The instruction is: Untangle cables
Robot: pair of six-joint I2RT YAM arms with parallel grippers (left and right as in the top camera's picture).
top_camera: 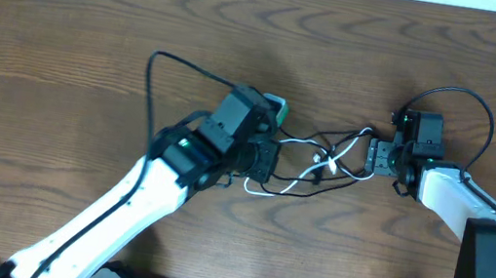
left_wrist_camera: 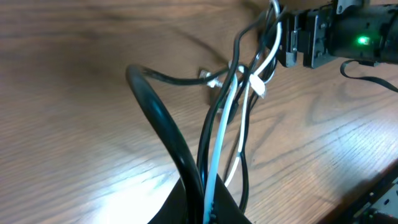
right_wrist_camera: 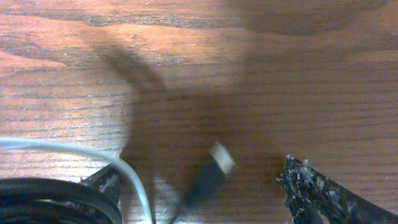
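Note:
The black cable and the white cable stretch tangled between my two grippers. My left gripper is shut on both. In the left wrist view the white cable and the black cable run side by side into the pinch of the left gripper. A plug end hangs over the wood beyond. My right gripper is at the tangle's right end. Its fingers stand wide open around a blurred black plug, touching neither. White cable passes its left finger.
The wooden table carries only the cables and the arms. A thicker black cord loops off the left arm, and another arcs over the right arm. The table's front edge shows at the lower right of the left wrist view.

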